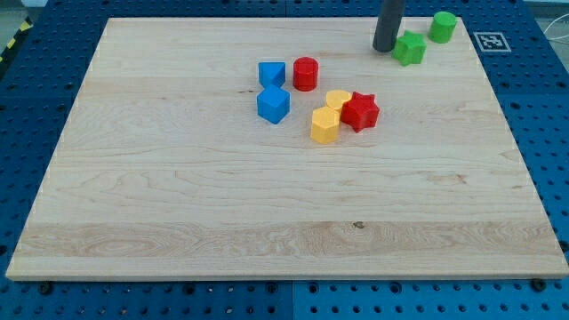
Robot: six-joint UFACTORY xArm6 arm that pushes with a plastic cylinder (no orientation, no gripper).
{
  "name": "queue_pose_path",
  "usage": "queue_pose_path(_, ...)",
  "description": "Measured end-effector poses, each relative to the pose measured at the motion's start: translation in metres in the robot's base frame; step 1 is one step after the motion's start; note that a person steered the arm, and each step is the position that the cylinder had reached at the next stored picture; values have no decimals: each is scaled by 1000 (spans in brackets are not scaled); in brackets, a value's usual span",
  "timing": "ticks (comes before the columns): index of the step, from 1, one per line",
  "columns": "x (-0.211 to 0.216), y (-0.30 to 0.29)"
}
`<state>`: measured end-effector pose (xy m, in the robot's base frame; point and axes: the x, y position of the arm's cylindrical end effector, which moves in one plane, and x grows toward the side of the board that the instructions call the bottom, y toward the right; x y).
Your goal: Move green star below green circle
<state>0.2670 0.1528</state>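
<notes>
The green star (410, 48) lies near the view's top right of the wooden board (178, 196). The green circle (443, 27), a short cylinder, stands just above and to the right of the star, close to it but apart. My tip (385, 47) is the lower end of the dark rod. It rests on the board right at the star's left side, touching or almost touching it.
A blue block (272, 74) and a second blue block (274, 104) sit left of centre, with a red cylinder (305, 73) beside them. A yellow heart (337, 100), a yellow hexagon (324, 125) and a red star (360, 111) cluster together.
</notes>
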Motion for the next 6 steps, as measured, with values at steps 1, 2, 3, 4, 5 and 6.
queue_pose_path(1, 0, 15)
queue_pose_path(2, 8, 11)
queue_pose_path(3, 29, -9)
queue_pose_path(4, 29, 0)
queue_pose_path(5, 29, 18)
queue_pose_path(6, 29, 36)
